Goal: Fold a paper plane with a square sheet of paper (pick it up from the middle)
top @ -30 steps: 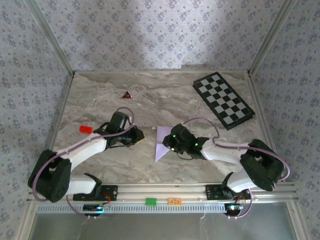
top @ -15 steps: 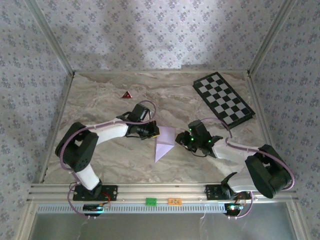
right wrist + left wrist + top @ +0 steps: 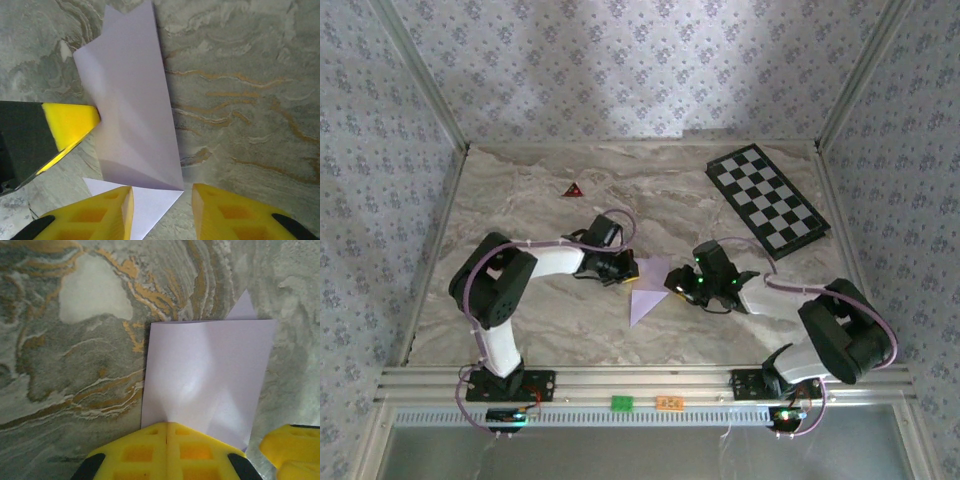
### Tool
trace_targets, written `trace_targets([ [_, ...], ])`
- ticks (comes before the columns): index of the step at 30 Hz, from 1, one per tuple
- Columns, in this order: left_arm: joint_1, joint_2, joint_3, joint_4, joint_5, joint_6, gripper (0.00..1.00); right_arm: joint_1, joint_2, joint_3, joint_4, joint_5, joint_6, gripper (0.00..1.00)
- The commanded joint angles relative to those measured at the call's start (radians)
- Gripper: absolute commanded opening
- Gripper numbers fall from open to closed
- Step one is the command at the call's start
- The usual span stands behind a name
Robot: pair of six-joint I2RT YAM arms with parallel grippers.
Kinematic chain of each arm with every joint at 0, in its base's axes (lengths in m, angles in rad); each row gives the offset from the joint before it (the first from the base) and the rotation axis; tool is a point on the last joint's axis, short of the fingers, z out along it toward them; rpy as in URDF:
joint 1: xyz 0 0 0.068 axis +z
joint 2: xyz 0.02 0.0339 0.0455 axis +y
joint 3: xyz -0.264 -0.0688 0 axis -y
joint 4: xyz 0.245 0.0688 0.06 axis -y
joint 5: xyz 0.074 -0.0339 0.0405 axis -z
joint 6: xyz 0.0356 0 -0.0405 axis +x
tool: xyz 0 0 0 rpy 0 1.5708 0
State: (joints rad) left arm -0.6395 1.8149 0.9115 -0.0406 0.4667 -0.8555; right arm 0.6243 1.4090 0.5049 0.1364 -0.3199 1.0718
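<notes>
The marbled table (image 3: 520, 330) is carrying a folded lilac sheet of paper (image 3: 642, 300), a checkered board (image 3: 767, 200) lying beyond-right of it, a red triangle (image 3: 572, 189) beyond-left.

Item counts. Robot arms: two, left arm (image 3: 535, 262) and right arm (image 3: 790, 300). Yellow-fingered grippers: two, left gripper (image 3: 625, 270) and right gripper (image 3: 678, 285). Folded lilac paper sheet (image 3: 648, 290): one, between the grippers. Checkered board (image 3: 767, 200): one, beyond the right gripper. Dark red triangle (image 3: 572, 189): one, beyond the left gripper. Small tags on the rail at the table's near edge: two, green tag (image 3: 621, 403) and orange tag (image 3: 669, 403).
</notes>
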Motion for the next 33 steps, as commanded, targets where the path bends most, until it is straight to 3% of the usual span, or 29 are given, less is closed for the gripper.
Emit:
trace_targets([
  [1,0.006,0.021,-0.062,0.034,0.018,-0.017,0.00,0.009,0.018,0.026,0.015,-0.019,-0.007,0.39],
  [17,0.006,0.026,-0.046,0.015,0.038,-0.002,0.00,-0.037,0.047,0.018,0.145,-0.100,0.038,0.39],
  [25,0.006,0.027,-0.048,0.021,0.043,-0.005,0.00,-0.076,0.110,-0.021,0.368,-0.192,0.099,0.39],
  [33,0.005,0.015,-0.047,0.016,0.040,-0.004,0.00,-0.083,0.192,0.052,0.306,-0.224,0.042,0.38],
])
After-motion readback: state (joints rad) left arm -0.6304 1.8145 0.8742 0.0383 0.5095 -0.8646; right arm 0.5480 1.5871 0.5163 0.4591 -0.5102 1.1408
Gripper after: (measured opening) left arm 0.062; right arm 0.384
